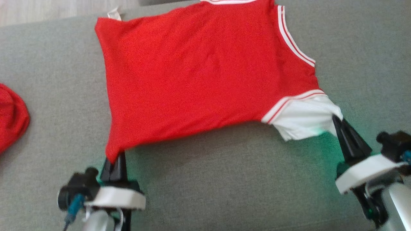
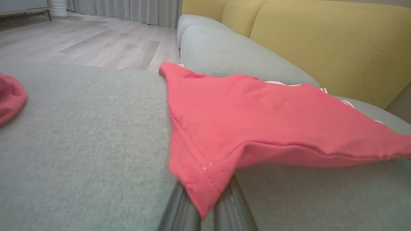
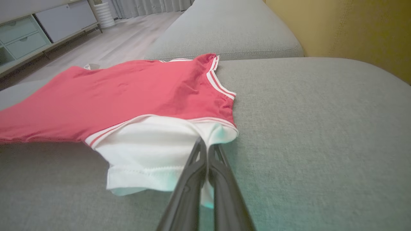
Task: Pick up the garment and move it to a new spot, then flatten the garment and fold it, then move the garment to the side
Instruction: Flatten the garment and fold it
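Garment (image 1: 192, 80) collar past top edge, red lump (image 1: 11, 118) half off-frame

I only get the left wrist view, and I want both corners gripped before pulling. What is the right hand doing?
Observer: The right hand is shut on the edge of the white sleeve of the red mesh sports jersey.
Operator: Is the cloth bunched up over on that side?
Observer: No. In the head view the jersey lies spread open across the grey fabric sofa cushion, with the sleeve at its near right corner.
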